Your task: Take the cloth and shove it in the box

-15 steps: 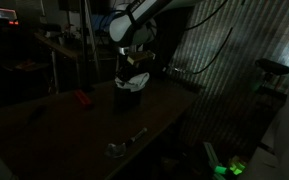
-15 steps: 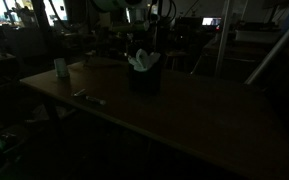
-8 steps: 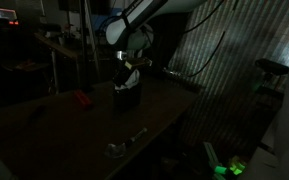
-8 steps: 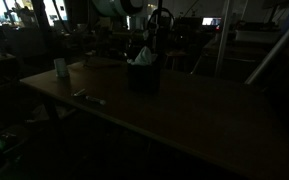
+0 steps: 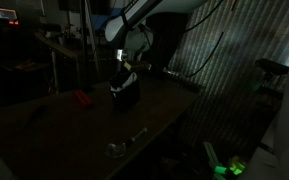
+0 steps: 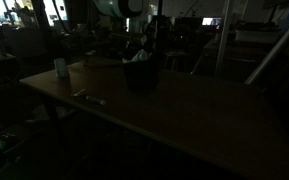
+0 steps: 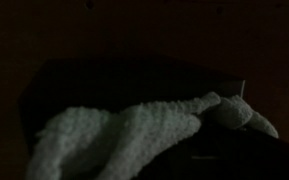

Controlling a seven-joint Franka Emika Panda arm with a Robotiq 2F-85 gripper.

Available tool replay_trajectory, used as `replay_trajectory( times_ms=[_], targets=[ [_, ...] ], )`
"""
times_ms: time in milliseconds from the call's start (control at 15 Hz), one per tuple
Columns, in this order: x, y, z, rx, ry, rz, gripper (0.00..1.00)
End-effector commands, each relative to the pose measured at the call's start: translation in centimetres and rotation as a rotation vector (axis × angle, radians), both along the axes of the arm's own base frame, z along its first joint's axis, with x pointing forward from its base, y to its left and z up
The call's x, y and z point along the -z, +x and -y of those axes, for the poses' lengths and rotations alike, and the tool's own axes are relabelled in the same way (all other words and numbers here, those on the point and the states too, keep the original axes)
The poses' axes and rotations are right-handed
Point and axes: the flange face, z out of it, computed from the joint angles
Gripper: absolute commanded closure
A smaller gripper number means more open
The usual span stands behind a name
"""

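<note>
Everything is very dark on my screens, so I read it slowly. At the left of the table [image 5: 44, 125] in an exterior view lies a small red thing [image 5: 81, 98]. In an exterior view a pale cup [image 6: 60, 67] stands near the far-left corner, with a flat object [image 6: 87, 97] nearer the front edge.

Toward the middle stands the box [image 5: 126, 95], dark and tilted, with the gripper [image 5: 128, 70] right above its mouth. I cannot tell whether the fingers are spread or closed – none show on the wrist view, and the exterior views are too dim.

The cloth [image 7: 134, 135] sits bunched in the box's mouth, filling the lower part of the wrist view with dark box wall behind it. One lobe trails off to the right, and I cannot say whether it lies inside the rim or over it.

I judge the cloth to be light, soft and limp. It will squash down easily, and it may spring back up. I would press or pinch on the thick bunched middle, then tuck in that right-hand lobe. It looks pale grey-white, fuzzy like towelling, and crumpled into folds.

Further right a shiny metal piece [image 5: 124, 146] lies near the table's front edge, and a green glow [image 5: 229, 167] sits low – off the table.
</note>
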Motion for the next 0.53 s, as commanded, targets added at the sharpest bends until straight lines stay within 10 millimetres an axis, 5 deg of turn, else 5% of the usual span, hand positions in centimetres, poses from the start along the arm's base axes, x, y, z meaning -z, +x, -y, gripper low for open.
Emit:
replay_trajectory(
  times_ms=[0,400,467],
  targets=[
    [-1.5,-1.7,1.0,0.006,-0.010,0.004,0.46],
    [-6.4,-4.5,1.1,-0.017,-0.108,0.044,0.01],
    [-7.3,-4.9,1.0,-0.019,-0.120,0.054,0.00]
  ],
)
